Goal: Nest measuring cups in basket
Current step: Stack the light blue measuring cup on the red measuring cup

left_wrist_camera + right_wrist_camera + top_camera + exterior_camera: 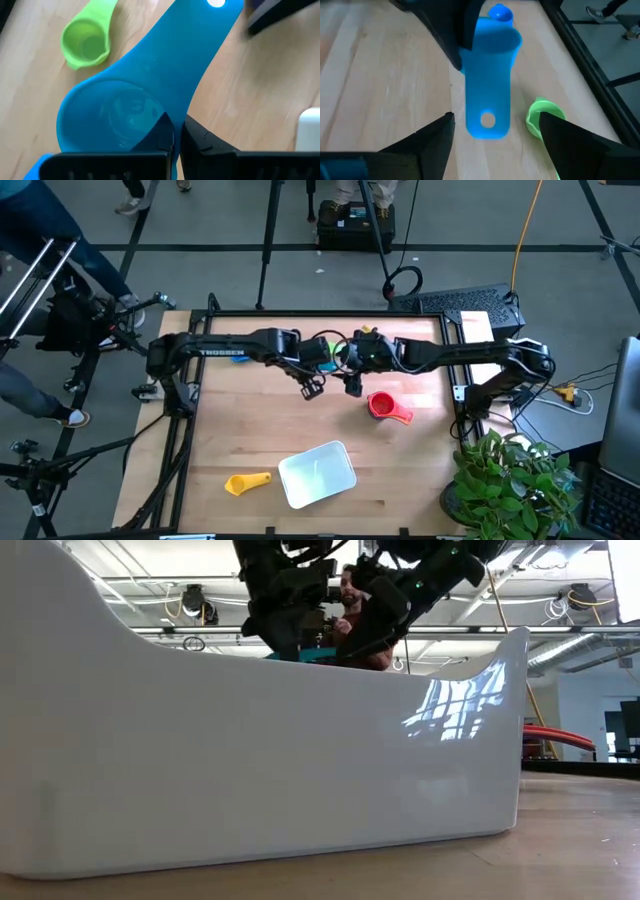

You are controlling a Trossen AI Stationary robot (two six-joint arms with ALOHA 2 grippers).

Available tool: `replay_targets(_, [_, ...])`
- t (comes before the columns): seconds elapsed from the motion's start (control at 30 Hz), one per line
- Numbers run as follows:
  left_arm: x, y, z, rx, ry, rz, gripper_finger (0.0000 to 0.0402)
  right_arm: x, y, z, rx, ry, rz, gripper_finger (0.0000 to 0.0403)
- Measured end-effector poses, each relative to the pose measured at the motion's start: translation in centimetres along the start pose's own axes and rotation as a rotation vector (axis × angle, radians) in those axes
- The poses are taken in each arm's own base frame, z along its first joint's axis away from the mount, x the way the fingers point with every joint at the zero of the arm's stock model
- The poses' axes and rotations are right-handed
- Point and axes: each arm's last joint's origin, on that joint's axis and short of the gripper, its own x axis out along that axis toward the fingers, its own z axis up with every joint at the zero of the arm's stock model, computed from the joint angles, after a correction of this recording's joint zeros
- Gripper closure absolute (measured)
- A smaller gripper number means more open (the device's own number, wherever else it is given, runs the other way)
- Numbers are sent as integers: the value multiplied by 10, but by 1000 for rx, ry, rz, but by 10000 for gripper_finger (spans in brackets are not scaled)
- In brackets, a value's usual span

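Closest to the lens in the left wrist view, the left gripper was clamped on the rim of a large blue measuring cup, its two dark fingers pinching the wall where the bowl meets the handle. That cup's flat handle, with a hanging hole near its end, ran straight away from the left gripper toward the right gripper, whose fingers stood spread wide, one to each side of the handle end. In the high view both arms met over the far middle of the table, the left gripper and right gripper just beside each other, so the held cup lay between them with its long axis running from one to the other. By my reading this looked like a handover or a regrasp, and the right gripper was placed to take the handle if it shut. A green cup lay on the wood just beside the blue one, and a smaller blue cup showed beyond the large cup's bowl. A red cup sat near the right arm, a yellow cup lay just left of the basket, and the basket stood well apart from both grippers at the near edge, seemingly holding no cups yet.
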Motion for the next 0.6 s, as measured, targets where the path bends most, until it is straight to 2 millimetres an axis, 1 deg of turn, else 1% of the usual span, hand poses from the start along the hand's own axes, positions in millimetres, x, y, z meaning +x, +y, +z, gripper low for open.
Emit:
replay_targets(0.13, [-1, -7, 0, 6, -17, -13, 393, 12, 1, -2, 1, -2, 2, 125])
replay_targets(0.2, [2, -10, 0, 13, -14, -15, 393, 15, 1, -2, 9, -9, 17, 126])
replay_targets(0.33, [3, -12, -1, 17, -9, -15, 393, 14, 1, -2, 21, -15, 25, 128])
replay_targets(0.4, [3, -12, -1, 17, -11, -16, 393, 15, 1, -2, 21, -12, 25, 136])
replay_targets(0.5, [3, -12, -1, 14, -14, -14, 393, 15, 1, -2, 19, -10, 26, 164])
replay_targets(0.6, [3, -12, -1, 14, -15, -13, 393, 14, 2, -2, 4, -10, 38, 211])
